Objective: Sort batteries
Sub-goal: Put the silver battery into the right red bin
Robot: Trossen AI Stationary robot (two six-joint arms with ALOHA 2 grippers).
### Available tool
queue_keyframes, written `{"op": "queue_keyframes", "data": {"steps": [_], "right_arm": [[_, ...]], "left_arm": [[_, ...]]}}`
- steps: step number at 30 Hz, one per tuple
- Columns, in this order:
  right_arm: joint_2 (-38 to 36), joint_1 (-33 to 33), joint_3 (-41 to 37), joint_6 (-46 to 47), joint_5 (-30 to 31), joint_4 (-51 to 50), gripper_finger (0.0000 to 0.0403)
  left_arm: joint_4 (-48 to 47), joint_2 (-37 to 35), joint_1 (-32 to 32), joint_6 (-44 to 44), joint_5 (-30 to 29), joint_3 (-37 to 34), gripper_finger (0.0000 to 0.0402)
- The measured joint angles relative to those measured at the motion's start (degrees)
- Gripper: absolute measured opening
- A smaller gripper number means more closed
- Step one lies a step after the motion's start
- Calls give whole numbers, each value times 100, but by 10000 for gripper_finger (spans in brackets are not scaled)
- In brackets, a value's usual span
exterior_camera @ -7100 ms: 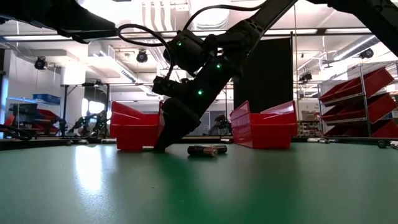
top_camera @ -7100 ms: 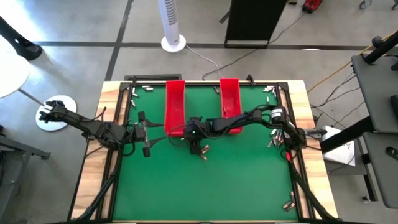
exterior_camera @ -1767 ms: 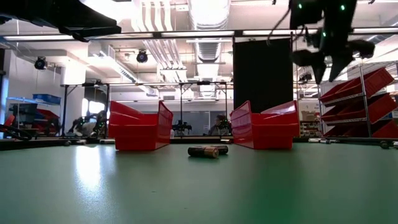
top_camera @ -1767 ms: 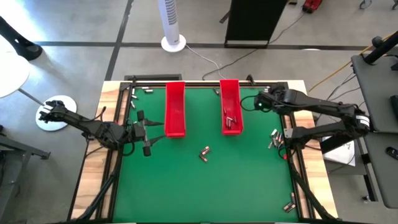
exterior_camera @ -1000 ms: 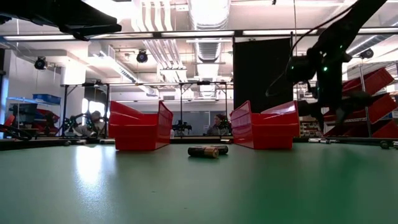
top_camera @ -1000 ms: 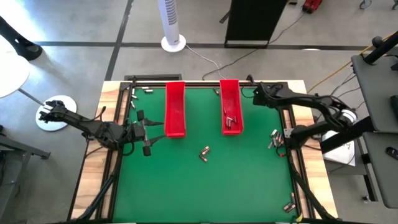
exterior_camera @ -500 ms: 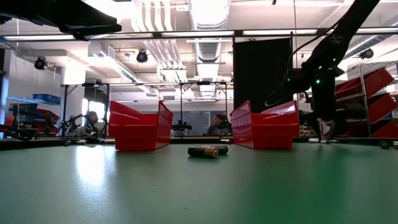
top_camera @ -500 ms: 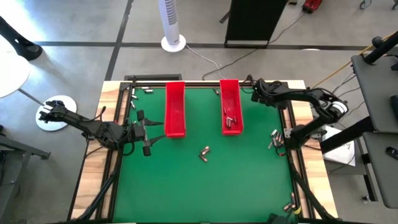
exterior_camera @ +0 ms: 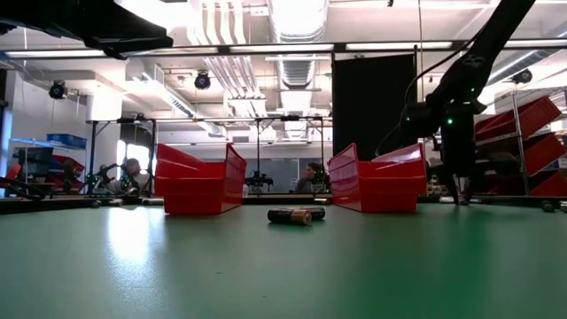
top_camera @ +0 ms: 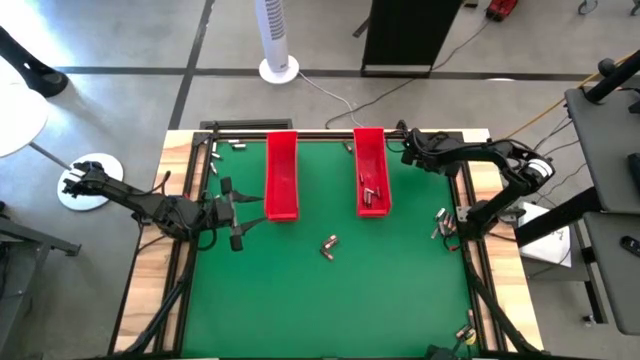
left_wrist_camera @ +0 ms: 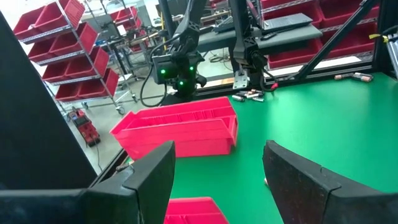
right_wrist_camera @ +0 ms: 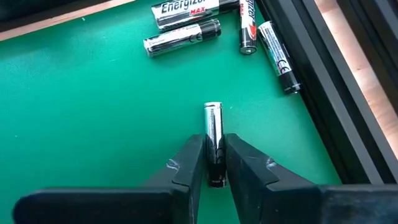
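My right tool point(right_wrist_camera: 213, 163) is down at the far right corner of the green tabletop point(top_camera: 330, 290), and its two fingers point(right_wrist_camera: 189, 163) are closed on a battery point(right_wrist_camera: 213, 140) that lies flat between them. The silver end of that battery sticks out past the fingertips. A little way beyond the tool, four more batteries point(right_wrist_camera: 186, 37) lie loose on the tabletop, next to the black rail point(right_wrist_camera: 323, 81) at the edge. From above, I see the right tool point(top_camera: 407, 147) just beside the far end of the right red tray point(top_camera: 371, 170), and that tray has a few batteries in it. The left red tray point(top_camera: 282, 175) sits well apart from this tool, across the tabletop. Two batteries point(top_camera: 329, 245) lie in the middle of the tabletop, closer to me than both trays, and from the low camera they point(exterior_camera: 296, 214) lie between the two trays. My left tool point(top_camera: 231, 213) waits at the left side of the tabletop, near the left tray, with its fingers point(left_wrist_camera: 155, 180) spread wide and nothing between them.
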Motion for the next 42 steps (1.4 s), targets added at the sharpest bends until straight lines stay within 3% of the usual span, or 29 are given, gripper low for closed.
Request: {"op": "queue_keyframes", "data": {"steps": [13, 22, 29, 33, 42], "right_arm": [[-97, 213, -33, -206, -101, -158, 39], [-1289, 519, -52, -222, 13, -707, 38], [-2492, 1492, -44, -410, 272, -688, 38], [-2818, 2151, 30, -348, 538, -688, 38], [-2360, 3591, 702, -408, 1169, -644, 38]], "left_arm": [[4, -2, 1, -11, -6, 0, 222], [17, -9, 0, -88, -402, 0, 222], [45, -13, -1, -164, -404, 0, 222], [89, -13, -1, -164, -404, 0, 222], [100, -2, -1, -163, -404, 0, 222]]}}
